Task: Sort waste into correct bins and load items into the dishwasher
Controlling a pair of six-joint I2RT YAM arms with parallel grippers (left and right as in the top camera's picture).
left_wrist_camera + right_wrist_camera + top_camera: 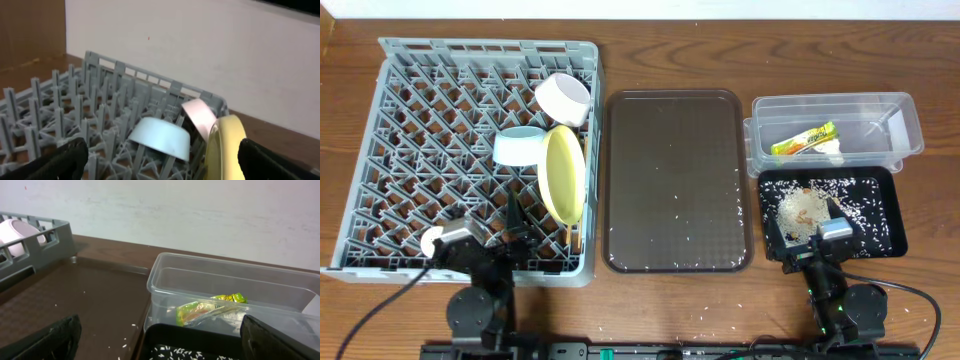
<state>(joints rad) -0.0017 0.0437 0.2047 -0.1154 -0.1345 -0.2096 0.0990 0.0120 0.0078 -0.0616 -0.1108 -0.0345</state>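
The grey dish rack (420, 150) holds a small white bowl (563, 98), a light-blue bowl (520, 147) upside down, and a yellow plate (563, 172) on edge. They also show in the left wrist view: blue bowl (161, 137), white bowl (200, 116), plate (225, 145). The clear tub (880, 125) holds the green-and-orange wrapper (803, 140) and a white tissue (833, 151). The black tray (885, 205) holds rice crumbs (802, 207). My left gripper (508, 228) is open and empty over the rack's front. My right gripper (812, 232) is open and empty at the black tray's front. The chopsticks are not clearly seen.
The dark-brown serving tray (672, 150) lies between rack and bins, with a few stray rice grains (680, 235) on it. In the right wrist view the tub (165, 280) stands behind the black tray (200, 335).
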